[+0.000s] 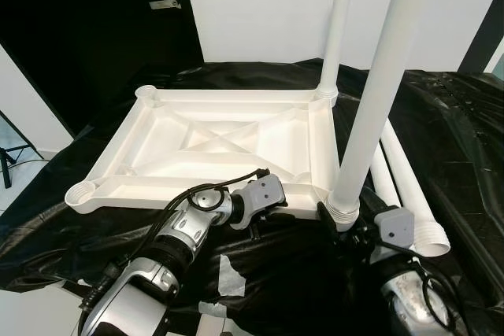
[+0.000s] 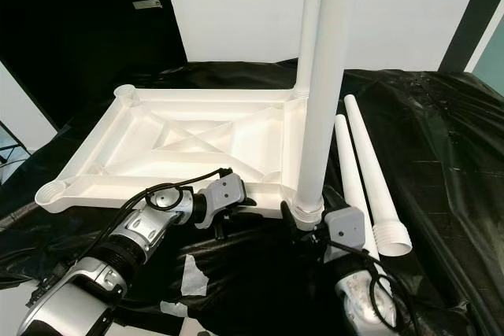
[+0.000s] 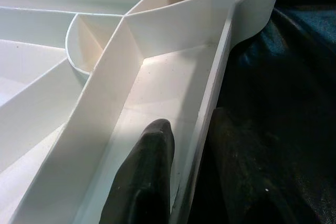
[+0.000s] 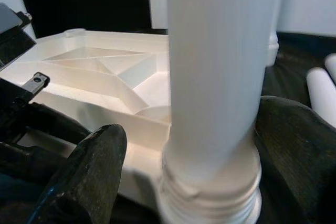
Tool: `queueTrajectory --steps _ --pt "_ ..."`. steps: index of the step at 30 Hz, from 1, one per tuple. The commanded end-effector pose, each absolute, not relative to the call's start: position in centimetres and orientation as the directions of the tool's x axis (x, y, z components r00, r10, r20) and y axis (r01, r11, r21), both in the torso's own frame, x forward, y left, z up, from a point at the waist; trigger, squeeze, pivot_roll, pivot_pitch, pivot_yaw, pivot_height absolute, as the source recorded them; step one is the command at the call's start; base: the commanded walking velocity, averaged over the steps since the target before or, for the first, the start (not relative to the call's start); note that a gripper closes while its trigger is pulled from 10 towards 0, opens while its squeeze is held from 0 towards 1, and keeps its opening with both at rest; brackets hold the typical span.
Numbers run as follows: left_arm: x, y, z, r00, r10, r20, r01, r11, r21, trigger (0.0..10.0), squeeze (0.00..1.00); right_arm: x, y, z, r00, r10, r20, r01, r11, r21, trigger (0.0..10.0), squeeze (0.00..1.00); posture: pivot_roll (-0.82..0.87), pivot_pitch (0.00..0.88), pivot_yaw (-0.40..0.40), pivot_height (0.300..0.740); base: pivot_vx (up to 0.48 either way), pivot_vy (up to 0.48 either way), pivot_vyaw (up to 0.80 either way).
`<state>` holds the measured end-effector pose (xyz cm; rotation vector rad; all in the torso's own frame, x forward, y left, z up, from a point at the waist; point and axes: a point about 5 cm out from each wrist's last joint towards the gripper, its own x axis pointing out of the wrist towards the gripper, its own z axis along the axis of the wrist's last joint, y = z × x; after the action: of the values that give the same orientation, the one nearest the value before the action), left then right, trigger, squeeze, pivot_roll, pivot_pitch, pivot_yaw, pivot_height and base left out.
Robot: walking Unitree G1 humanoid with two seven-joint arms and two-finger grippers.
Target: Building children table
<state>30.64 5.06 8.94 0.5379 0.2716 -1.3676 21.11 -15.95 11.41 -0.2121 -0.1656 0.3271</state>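
The white table top (image 1: 228, 139) lies upside down on a black sheet. Two white legs stand upright in its right-hand corners: the far leg (image 1: 337, 29) and the near leg (image 1: 378, 84). My left gripper (image 3: 191, 121) is shut on the near rim of the table top, one finger (image 3: 147, 177) inside the rim and the other outside. At the threaded base of the near leg, my right gripper (image 4: 199, 124) is open. One of its fingers (image 4: 89, 171) stays a little off the leg, and the other rests against it.
Two loose white legs (image 2: 370, 163) lie side by side on the black sheet (image 1: 457, 131) to the right of the table top. The two left corner sockets (image 1: 81, 192) hold nothing. Scraps of tape (image 1: 228, 273) lie near me. A dark door (image 1: 94, 29) stands behind left.
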Motion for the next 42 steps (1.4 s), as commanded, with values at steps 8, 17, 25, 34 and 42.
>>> queueTrajectory --steps 8,17,25,34,42 --pt "29.8 5.3 6.5 0.191 -0.812 -0.552 0.98 0.131 0.147 10.0 0.0 23.1 -17.5 11.0 0.874 0.484 0.047 -0.458 0.851 -0.255 10.0 0.0 -0.05 0.0 0.03 0.74 0.0 0.0 0.0" --pt "29.6 5.5 6.3 0.191 -0.811 -0.553 0.981 0.133 0.144 10.0 0.0 23.6 -18.1 10.7 0.85 0.527 0.027 -0.507 0.829 -0.236 0.0 0.0 -0.02 0.0 0.019 0.74 0.0 0.0 0.0" --pt "29.6 5.9 6.2 0.194 -0.808 -0.556 0.98 0.139 0.14 10.0 0.0 24.1 -18.4 10.5 0.859 0.511 0.037 -0.499 0.851 -0.167 0.0 0.0 -0.01 0.0 0.015 0.74 0.0 0.0 0.0" --pt "29.7 6.0 6.5 0.19 -0.811 -0.553 0.981 0.138 0.136 10.0 0.0 22.4 -17.1 9.7 0.971 0.222 0.085 -0.22 0.975 -0.029 0.0 0.0 0.0 0.0 0.017 0.74 0.0 0.0 0.0" --pt "29.8 6.1 6.5 0.189 -0.807 -0.56 0.981 0.133 0.14 10.0 0.0 21.5 -16.3 9.4 0.992 0.043 0.119 -0.037 0.998 -0.046 0.0 0.0 0.01 0.0 0.024 0.74 0.0 0.0 0.0"
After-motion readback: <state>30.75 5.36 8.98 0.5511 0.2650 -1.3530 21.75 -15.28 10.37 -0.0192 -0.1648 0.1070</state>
